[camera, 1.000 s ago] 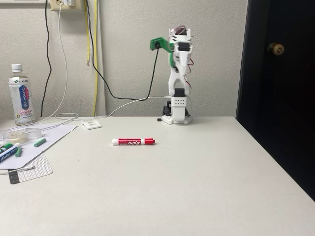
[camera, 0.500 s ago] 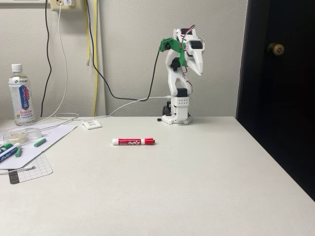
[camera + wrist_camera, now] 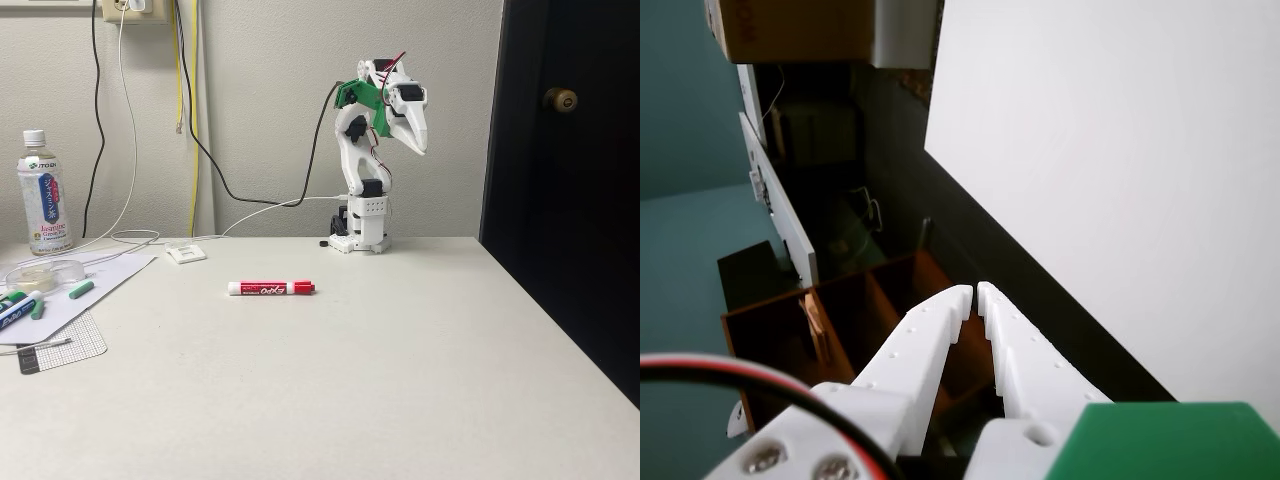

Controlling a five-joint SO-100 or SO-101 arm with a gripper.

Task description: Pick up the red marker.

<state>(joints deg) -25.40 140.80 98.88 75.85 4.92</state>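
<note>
White table bearing red marker, grey wall behind, dark door right, claw clenched aloft

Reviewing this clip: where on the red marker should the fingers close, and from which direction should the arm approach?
Probably from above, at mid-barrel. The red marker lies flat on the table, running left-right in the fixed view with its cap to the right, with bare table all round. The fingers should straddle its narrow width. The gripper is shut, raised near the base, and must open first.
</note>
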